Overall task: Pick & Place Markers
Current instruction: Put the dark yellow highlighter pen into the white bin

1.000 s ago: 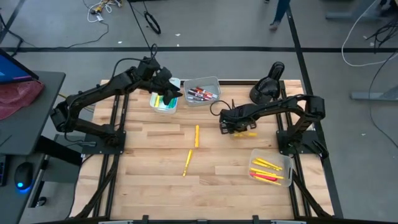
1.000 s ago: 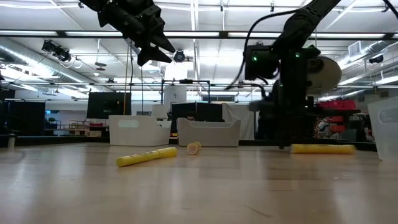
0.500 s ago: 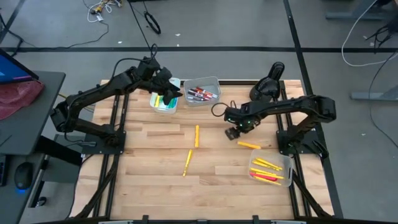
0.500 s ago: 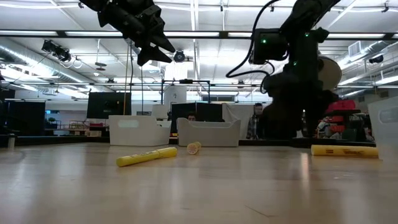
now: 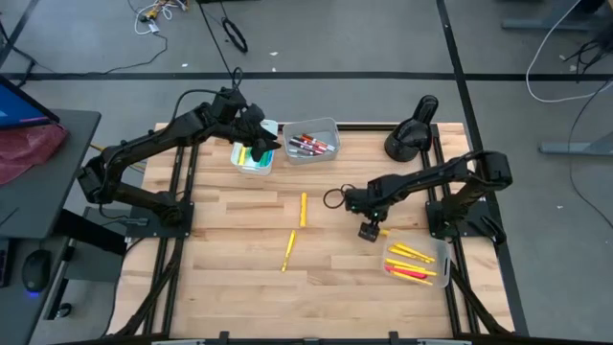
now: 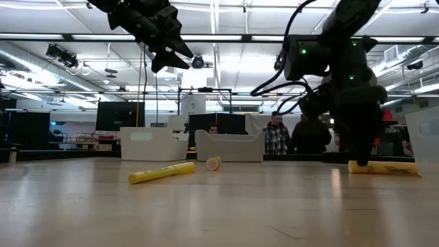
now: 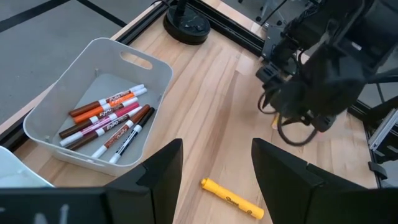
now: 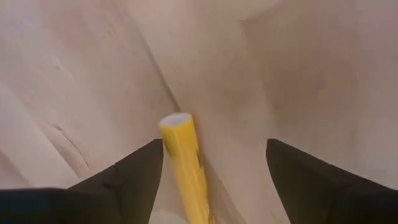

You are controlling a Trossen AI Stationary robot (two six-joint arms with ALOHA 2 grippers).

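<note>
Claw on my right [image 5: 370, 231] straddles a yellow marker [image 8: 185, 163] on the bench [image 5: 230, 211], fingers spread; left claw [image 5: 261, 146] gapes over a bin [image 5: 252, 165].

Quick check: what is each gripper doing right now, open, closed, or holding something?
Left gripper: open, empty, above the far bins.
Right gripper: open, straddling a yellow marker on the table, not yet gripping.

No legible text, brand, number or sign in any view. Left wrist view: markers [image 7: 106, 124] in the white bin [image 7: 56, 93] carry dark printing along their barrels, too small to read. Yellow marker [image 7: 233, 198] on the table [image 7: 205, 87] shows a faint dark print on its barrel, also unreadable. Room beyond the far table edge: no readable signs.
</note>
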